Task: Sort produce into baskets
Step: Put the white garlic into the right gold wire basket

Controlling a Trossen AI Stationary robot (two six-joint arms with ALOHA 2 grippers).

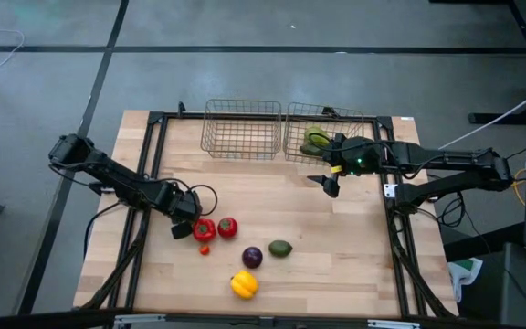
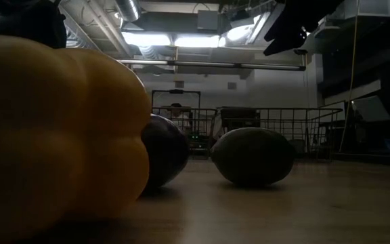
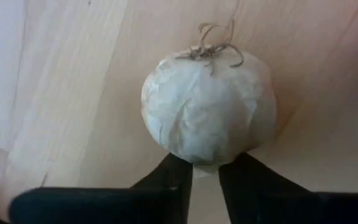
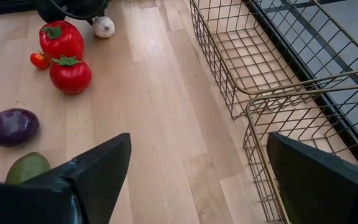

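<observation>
- The left pincer (image 1: 183,227) sat low on the worktop (image 1: 336,247), just beside the red pepper (image 1: 204,229), its fingers (image 3: 173,180) closing at the base of a white garlic bulb (image 3: 209,109).
- The right pincer (image 1: 330,185) hovered near the right-hand basket (image 1: 329,135), its fingers spread wide and holding nothing.
- The left-hand basket (image 1: 241,128) stood touching the right-hand one at the worktop's far edge; green pieces (image 1: 315,140) lay in the right-hand one.
- The red tomato (image 1: 227,227) lay just beside the red pepper, with a tiny red piece (image 4: 40,60) close by.
- Nearer the front lay the purple ball (image 1: 252,257), a green avocado-like piece (image 1: 280,248) and the yellow pepper (image 1: 244,284).
</observation>
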